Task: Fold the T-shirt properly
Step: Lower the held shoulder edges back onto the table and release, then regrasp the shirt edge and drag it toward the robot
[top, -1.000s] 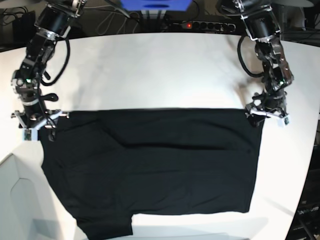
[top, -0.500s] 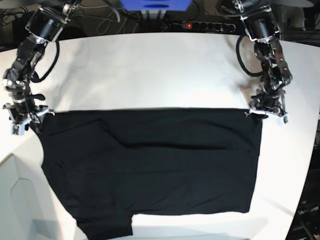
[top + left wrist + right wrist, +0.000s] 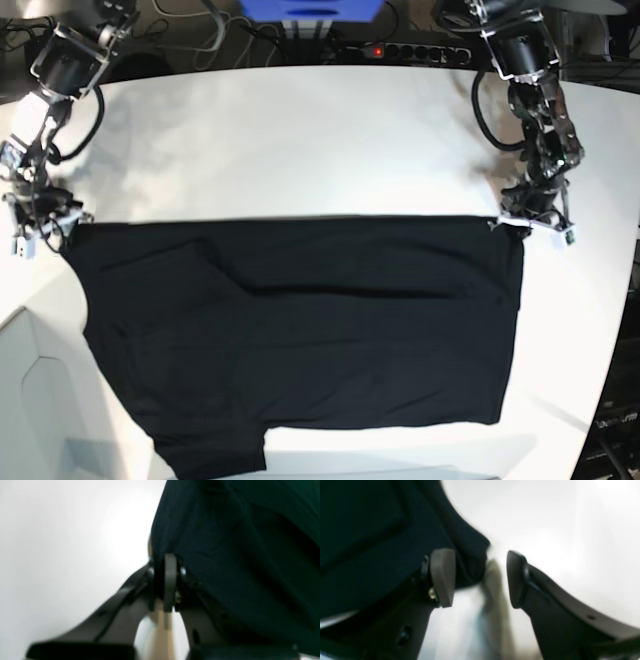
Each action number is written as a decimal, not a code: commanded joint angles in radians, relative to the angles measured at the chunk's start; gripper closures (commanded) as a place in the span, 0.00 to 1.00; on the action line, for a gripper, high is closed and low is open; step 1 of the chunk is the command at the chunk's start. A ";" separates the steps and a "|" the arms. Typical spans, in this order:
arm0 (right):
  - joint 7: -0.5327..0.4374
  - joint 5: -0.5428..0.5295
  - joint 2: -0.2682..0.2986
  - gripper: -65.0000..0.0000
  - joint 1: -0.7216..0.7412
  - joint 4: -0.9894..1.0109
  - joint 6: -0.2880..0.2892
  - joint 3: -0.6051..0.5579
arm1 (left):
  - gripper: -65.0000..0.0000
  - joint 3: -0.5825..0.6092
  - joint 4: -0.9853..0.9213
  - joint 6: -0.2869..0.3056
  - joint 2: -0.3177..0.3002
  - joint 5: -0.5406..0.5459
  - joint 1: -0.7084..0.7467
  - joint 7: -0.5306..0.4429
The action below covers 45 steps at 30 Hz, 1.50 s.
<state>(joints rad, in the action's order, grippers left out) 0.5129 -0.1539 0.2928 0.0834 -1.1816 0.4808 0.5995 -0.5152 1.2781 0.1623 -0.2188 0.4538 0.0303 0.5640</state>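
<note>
The black T-shirt (image 3: 300, 330) lies flat on the white table (image 3: 300, 130), with a straight fold along its far edge and one sleeve hanging toward the near edge. My left gripper (image 3: 533, 226) is at the far right corner. In the left wrist view it (image 3: 166, 580) is shut on the cloth's edge (image 3: 237, 555). My right gripper (image 3: 40, 232) is at the far left corner. In the right wrist view it (image 3: 481, 577) is open, with the cloth's corner (image 3: 470, 562) lying between the jaws. No label or print shows.
A power strip (image 3: 405, 50) and a blue box (image 3: 310, 10) sit behind the table's far edge, among cables. The table's left edge runs diagonally at the near left, with a lower white surface (image 3: 30, 400) beyond it.
My right gripper has moved left and slightly away, coming down open around the shirt's far left corner. The left gripper has barely moved.
</note>
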 commanded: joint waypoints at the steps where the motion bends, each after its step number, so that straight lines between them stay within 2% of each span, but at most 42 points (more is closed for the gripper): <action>1: -0.024 -0.014 0.012 0.49 0.019 -0.017 -0.001 -0.002 | 1.00 -0.001 0.004 -0.004 -0.011 -0.011 0.001 0.031; 8: -0.024 -0.014 -0.010 0.50 -0.012 -0.002 0.000 -0.002 | 1.00 -0.001 0.005 -0.004 -0.011 -0.007 0.020 0.031; 10: -0.024 -0.014 -0.010 0.54 -0.017 -0.002 0.006 -0.002 | 1.00 -0.001 0.005 -0.004 -0.011 -0.008 0.021 0.031; 12: -0.024 -0.014 -0.010 0.63 -0.018 0.012 0.045 -0.002 | 1.00 -0.001 0.005 -0.004 -0.011 -0.008 0.035 0.031; 14: -0.024 -0.013 -0.007 0.76 -0.018 0.029 0.081 -0.002 | 1.00 -0.001 0.008 -0.004 -0.012 -0.007 0.046 0.031; 17: -0.021 -0.011 -0.004 1.00 -0.024 0.033 0.089 0.003 | 1.00 -0.001 0.010 -0.004 -0.012 -0.010 0.052 0.031; 22: -0.017 -0.014 0.004 1.00 -0.087 -0.048 0.092 0.003 | 1.00 -0.001 0.053 -0.008 -0.012 -0.005 0.096 0.034; 29: -0.017 -0.017 -0.016 1.00 -0.233 -0.301 0.094 0.007 | 1.00 -0.003 0.265 -0.011 -0.012 -0.005 0.230 0.041; 35: -0.013 -0.114 -0.020 1.00 -0.342 -0.496 0.094 0.052 | 1.00 -0.086 0.443 -0.011 -0.006 -0.005 0.346 0.041; 41: 0.000 -0.112 -0.008 1.00 -0.336 -0.587 0.094 0.069 | 1.00 -0.124 0.501 -0.011 -0.012 -0.005 0.342 0.043; 45: 0.095 -0.111 0.018 1.00 -0.231 -0.604 0.094 0.060 | 1.00 -0.127 0.502 -0.013 -0.012 -0.010 0.293 0.044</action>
<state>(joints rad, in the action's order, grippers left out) 0.6456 -0.2565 0.2863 -0.1589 -1.7641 0.5793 0.6529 -0.6292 1.7607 0.1543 -0.2161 0.4484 0.3328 0.6399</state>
